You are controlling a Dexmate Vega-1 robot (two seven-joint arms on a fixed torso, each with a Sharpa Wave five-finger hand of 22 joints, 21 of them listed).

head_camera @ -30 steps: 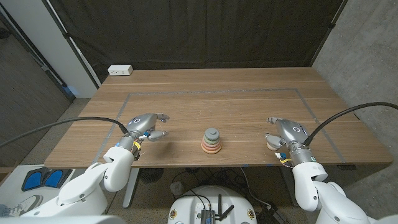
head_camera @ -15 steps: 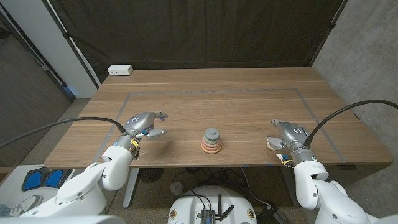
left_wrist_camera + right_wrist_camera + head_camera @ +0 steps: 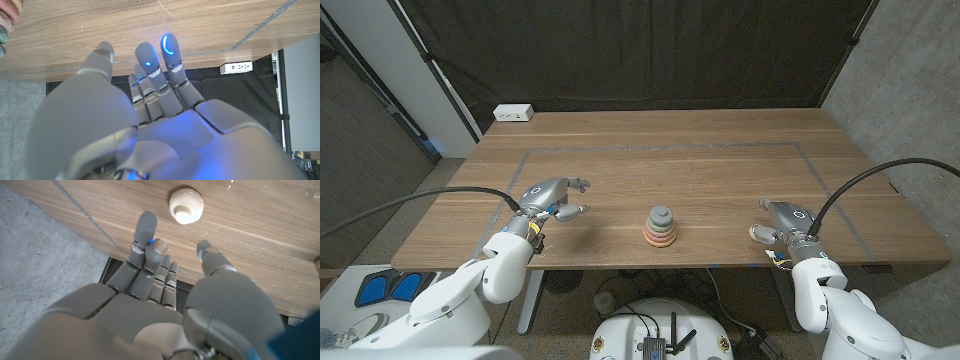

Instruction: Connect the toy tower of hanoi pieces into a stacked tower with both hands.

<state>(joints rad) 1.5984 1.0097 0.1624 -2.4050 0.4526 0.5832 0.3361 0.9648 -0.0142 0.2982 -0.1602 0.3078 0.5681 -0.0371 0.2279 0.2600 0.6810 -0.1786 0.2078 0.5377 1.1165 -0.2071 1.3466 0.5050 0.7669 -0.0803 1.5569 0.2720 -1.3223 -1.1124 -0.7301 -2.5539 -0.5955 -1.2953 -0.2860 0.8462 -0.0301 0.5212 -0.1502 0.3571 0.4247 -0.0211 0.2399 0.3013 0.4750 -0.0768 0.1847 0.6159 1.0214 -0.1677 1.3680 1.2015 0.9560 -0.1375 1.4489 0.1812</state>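
A short stack of coloured rings (image 3: 661,233) with a grey piece (image 3: 661,214) on top stands at the table's front middle; its edge (image 3: 5,20) also shows in the left wrist view. A cream round piece (image 3: 758,234) (image 3: 186,205) lies on the wood just beside my right hand (image 3: 784,219) (image 3: 160,280), a little beyond its fingertips. That hand holds nothing and its fingers are apart. My left hand (image 3: 552,198) (image 3: 150,100) hovers to the left of the stack, fingers spread toward it, with nothing in it.
A white power strip (image 3: 514,113) lies at the table's back left edge. Thin tape lines (image 3: 660,148) mark a rectangle on the wooden table (image 3: 660,180). A dark curtain hangs behind.
My right hand has drawn back a little toward the table's front edge, leaving the cream piece still partly covered. My left hand has shifted slightly to the left.
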